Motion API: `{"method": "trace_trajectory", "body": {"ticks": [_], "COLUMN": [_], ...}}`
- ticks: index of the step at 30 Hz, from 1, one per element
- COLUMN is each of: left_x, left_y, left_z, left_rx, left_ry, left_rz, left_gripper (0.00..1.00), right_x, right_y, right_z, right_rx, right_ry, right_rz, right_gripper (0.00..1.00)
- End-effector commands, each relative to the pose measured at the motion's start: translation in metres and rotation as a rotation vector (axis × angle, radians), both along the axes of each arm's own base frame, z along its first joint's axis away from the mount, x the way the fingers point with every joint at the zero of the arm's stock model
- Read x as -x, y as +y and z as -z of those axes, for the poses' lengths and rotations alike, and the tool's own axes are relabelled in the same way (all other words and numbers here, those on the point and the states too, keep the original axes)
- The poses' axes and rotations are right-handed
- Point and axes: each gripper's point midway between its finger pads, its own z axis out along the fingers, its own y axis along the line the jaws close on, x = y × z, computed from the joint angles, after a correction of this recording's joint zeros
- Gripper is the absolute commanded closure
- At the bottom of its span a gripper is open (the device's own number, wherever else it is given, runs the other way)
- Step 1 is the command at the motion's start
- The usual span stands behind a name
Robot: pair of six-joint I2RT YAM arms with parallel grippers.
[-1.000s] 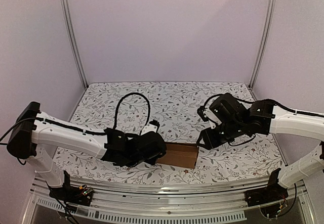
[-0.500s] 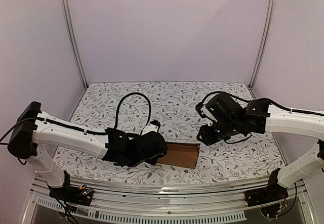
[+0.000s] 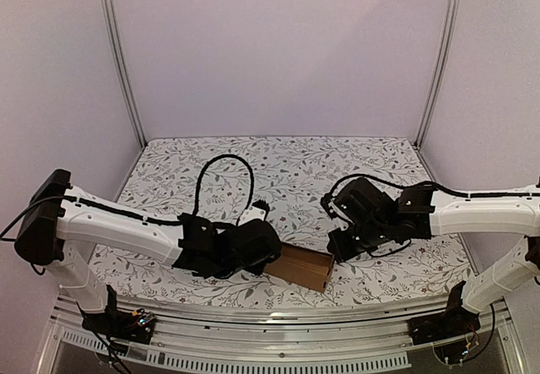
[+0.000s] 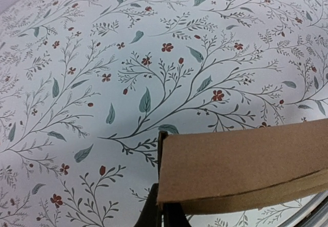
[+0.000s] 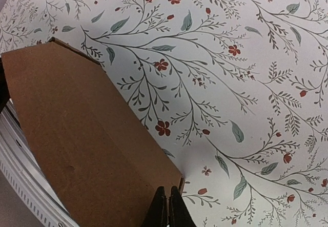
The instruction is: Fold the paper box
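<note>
The paper box [image 3: 301, 266] is plain brown cardboard, a small narrow rectangular shape. It is held up above the floral tabletop [image 3: 278, 171] close to its near edge, roughly midway between the 2 arms. It sits at a slant, with its right end nearer the front rail [image 3: 278, 308] than its left end, and that right end shows a light cardboard wall.

The left tool [image 3: 270, 258] is at the box's left end. In the left wrist view its dark fingers [image 4: 175, 215] sit narrow at the bottom of the picture. A cardboard wall rises edge-on from between them and the broad brown face [image 4: 241, 165] runs off to the right, so this tool is clamped on the box.

The right tool [image 3: 337, 248] meets the far corner of the right end. In the right wrist view its 2 tips [image 5: 162, 211] are pressed almost together, with only a thin seam between them. They sit at the corner of a wide cardboard panel [image 5: 87, 135] that stretches away to the left, and they appear pinched on the cardboard edge there.

Both arms reach inward and low over the tabletop. A black cable [image 3: 221, 180] loops up above the left forearm. Pale walls and 2 metal posts [image 3: 118, 53] stand behind.
</note>
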Motion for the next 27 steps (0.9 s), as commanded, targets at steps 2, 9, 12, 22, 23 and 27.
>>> {"method": "trace_trajectory", "body": {"ticks": [2,9,12,22,23,27], "left_x": [0.043,0.044,0.044,0.045,0.045,0.045], "left_y": [0.028,0.026,0.026,0.027,0.027,0.027], "left_z": [0.066,0.068,0.069,0.068,0.068,0.068], "left_rx": [-0.212,-0.218,-0.219,-0.222,-0.221,-0.223], "left_ry": [0.212,0.217,0.216,0.212,0.212,0.211], "left_rz": [0.081,0.089,0.089,0.086,0.086,0.087], "left_gripper": [1.00,1.00,1.00,1.00,1.00,1.00], "right_x": [0.014,0.006,-0.001,0.003,0.006,0.018], "right_y": [-0.004,-0.004,-0.009,-0.005,-0.003,0.002], "right_z": [0.019,-0.001,-0.017,-0.071,-0.073,-0.069], "right_rx": [0.023,0.006,0.015,-0.072,-0.086,-0.112], "right_ry": [0.018,-0.047,-0.099,-0.164,-0.158,-0.113], "right_rz": [0.033,0.062,0.071,-0.003,-0.027,-0.083], "right_gripper": [0.97,0.96,0.96,0.96,0.96,0.96]}}
